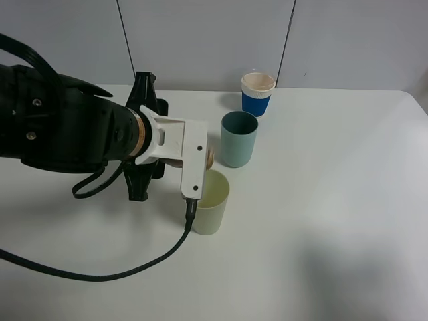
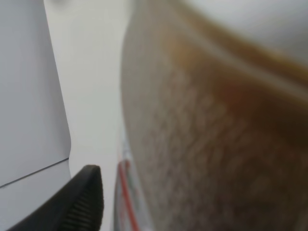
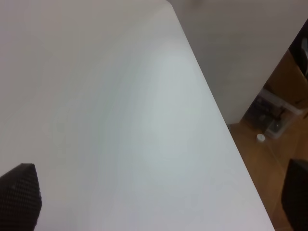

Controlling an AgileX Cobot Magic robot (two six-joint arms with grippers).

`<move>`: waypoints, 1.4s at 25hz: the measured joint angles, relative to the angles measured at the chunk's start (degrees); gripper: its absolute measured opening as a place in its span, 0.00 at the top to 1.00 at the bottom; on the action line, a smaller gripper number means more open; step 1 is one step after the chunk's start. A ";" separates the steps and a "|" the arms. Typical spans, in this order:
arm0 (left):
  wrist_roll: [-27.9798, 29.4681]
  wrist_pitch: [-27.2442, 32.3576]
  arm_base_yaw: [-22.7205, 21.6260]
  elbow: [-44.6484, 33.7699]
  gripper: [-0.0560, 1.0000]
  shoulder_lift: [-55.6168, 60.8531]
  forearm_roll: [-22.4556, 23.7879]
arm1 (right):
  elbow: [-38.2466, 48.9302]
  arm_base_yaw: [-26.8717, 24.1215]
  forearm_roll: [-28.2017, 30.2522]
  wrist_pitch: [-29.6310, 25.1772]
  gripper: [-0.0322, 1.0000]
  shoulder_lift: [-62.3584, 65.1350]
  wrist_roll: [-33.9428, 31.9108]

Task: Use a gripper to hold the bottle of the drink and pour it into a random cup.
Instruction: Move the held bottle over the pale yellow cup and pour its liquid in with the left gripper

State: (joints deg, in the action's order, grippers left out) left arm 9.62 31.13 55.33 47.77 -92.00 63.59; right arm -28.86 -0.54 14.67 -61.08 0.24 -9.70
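— White plastic left gripper, clamped on the bottle, which lies tipped sideways with brown drink inside.
— Where's the cup?
— The pale yellow-green cup stands right below the gripper, bottle mouth over its rim. A teal tumbler sits just beyond, a blue cup farther. The right gripper hangs spread open, empty.
— How to pour well?
— Probably tilt slowly, mouth kept over the cup's middle, grip firm

the bottle is almost wholly hidden behind the left gripper; the left wrist view shows it only as a blur.
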 joint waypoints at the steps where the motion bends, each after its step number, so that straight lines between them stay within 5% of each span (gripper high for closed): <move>1: 0.00 0.04 0.00 0.00 0.43 0.00 0.16 | 0.00 0.00 0.00 0.00 0.00 0.00 0.00; 35: 0.00 1.41 0.00 0.00 0.43 0.00 4.66 | 0.00 0.00 0.00 0.00 0.00 0.00 0.00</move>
State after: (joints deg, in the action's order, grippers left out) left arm 9.62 32.54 55.33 47.77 -92.00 68.25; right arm -28.86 -0.54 14.67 -61.08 0.24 -9.70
